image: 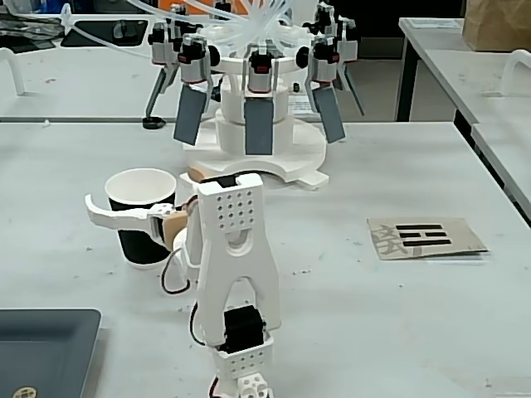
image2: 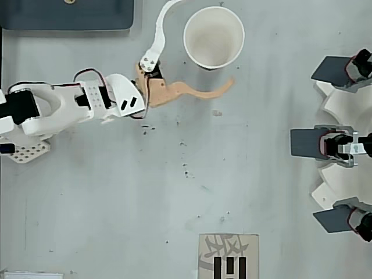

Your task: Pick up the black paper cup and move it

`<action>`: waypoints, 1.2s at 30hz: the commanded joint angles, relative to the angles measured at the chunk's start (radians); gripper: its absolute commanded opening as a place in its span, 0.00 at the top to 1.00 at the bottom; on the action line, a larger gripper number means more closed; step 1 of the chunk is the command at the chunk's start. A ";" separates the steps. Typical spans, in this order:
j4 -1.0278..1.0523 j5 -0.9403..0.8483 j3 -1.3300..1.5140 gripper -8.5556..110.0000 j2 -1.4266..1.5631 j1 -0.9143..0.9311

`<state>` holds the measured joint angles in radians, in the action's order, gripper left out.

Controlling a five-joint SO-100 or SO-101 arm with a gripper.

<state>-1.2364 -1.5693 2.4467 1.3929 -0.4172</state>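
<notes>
The black paper cup [image: 138, 245] stands upright on the grey table; the overhead view shows its white inside [image2: 220, 28]. My gripper [image2: 206, 40] is open around it. In the overhead view the white finger [image2: 158, 35] curves past the cup's upper left and the tan finger [image2: 200, 92] reaches along below it, each with a small gap to the rim. In the fixed view my gripper [image: 134, 202] has its white finger [image: 106, 216] crossing in front of the cup's wall, while the tan finger is mostly hidden behind the cup and arm.
A white multi-arm rig [image: 257, 124] with grey paddles [image2: 305, 142] stands beyond the cup. A dark grey tray [image: 41, 348] lies beside the arm's base [image2: 23, 116]. A card with black characters [image: 427, 236] lies on the table at the right of the fixed view.
</notes>
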 commanded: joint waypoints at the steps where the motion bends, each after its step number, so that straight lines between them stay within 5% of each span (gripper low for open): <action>1: -0.002 0.009 -0.081 0.52 -0.012 -0.020; 36: 0.008 0.023 -0.288 0.57 -0.258 -0.075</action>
<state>-1.2349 -1.5539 2.2120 1.1198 -0.4832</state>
